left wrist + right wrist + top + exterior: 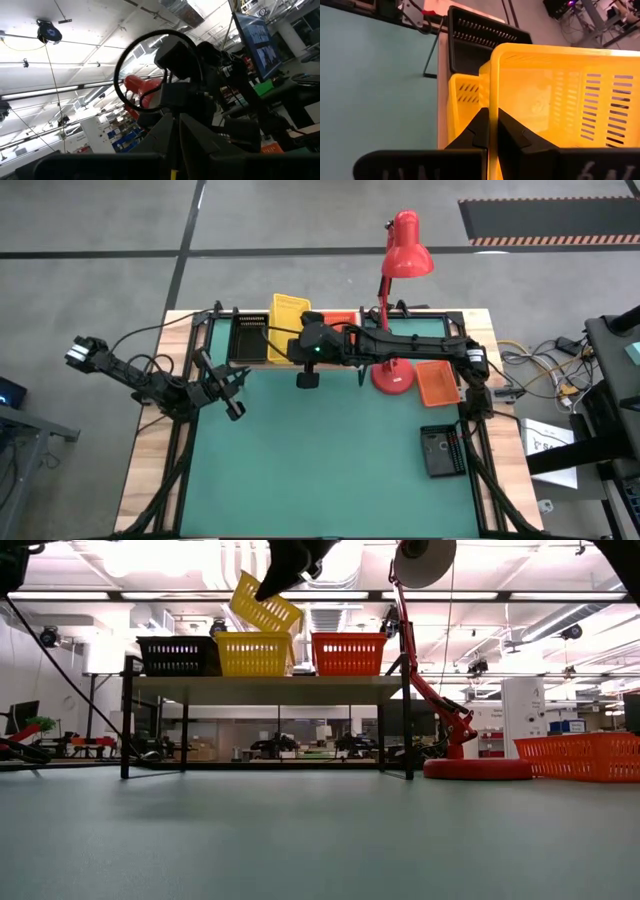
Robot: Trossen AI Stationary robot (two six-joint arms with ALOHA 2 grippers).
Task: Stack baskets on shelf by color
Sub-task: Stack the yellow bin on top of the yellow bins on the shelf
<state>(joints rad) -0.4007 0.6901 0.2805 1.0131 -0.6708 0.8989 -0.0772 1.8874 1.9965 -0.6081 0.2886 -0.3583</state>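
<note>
My right end effector is clamped on the rim of a yellow basket, one finger outside the wall and the other inside; in the low view that held basket hangs tilted above the shelf, its lower edge close over a second yellow basket that stands on the board; whether the two touch I cannot tell.

On the shelf, seen level, a black basket stands at one end, the yellow one in the middle and an orange-red basket at the other end, side by side; from above the shelf sits at the far edge of the green worktop, and my right arm reaches across to it.

Off the shelf, another orange-red basket lies on the worktop just beside the round base of the red lamp, and another black basket lies nearer the front on the same side, well apart from the shelf.

My left end effector hovers over the worktop's left side, in front of the shelf, holding nothing; how wide its fingers stand I cannot tell.

I can read no brand, label or writing on any basket; a distant screen in the left wrist view carries text too blurred to read.
</note>
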